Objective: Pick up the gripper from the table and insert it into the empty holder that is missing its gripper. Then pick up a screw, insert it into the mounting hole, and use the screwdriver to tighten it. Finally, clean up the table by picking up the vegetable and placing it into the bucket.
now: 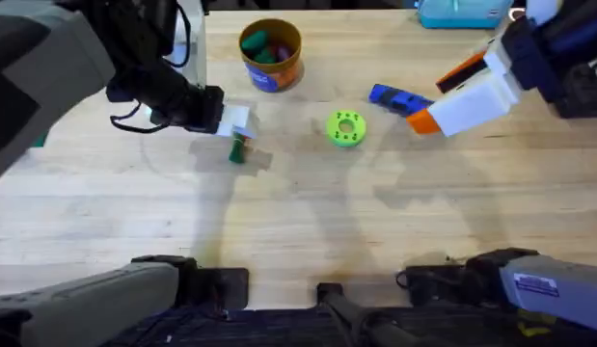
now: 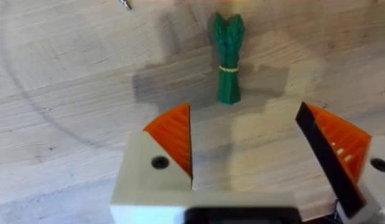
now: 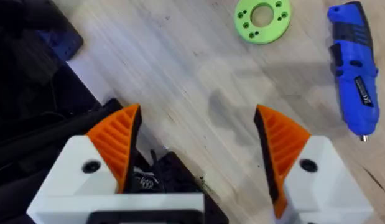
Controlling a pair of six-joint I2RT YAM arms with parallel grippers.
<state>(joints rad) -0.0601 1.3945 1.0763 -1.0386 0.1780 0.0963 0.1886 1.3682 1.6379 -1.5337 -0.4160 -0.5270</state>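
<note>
Overhead: the desk [image 1: 308,231] is seen as pale planks. The bucket [image 1: 270,55], orange with a blue label band whose writing cannot be read, stands at 12 o'clock of centre, green pieces inside. The vegetable [image 1: 238,147] lies at 9 o'clock of the lime green disc [image 1: 345,128], just beside the left gripper [image 1: 236,123]. The screwdriver [image 1: 400,98] lies at 2 o'clock of the disc, beside the right gripper [image 1: 435,101].

Left wrist: the gripper's orange pads are spread wide over bare wood; the vegetable, banded in yellow, lies beyond them, untouched.

Right wrist: the pads are held apart, nothing between them. A small label on the screwdriver is noted, unreadable.
</note>
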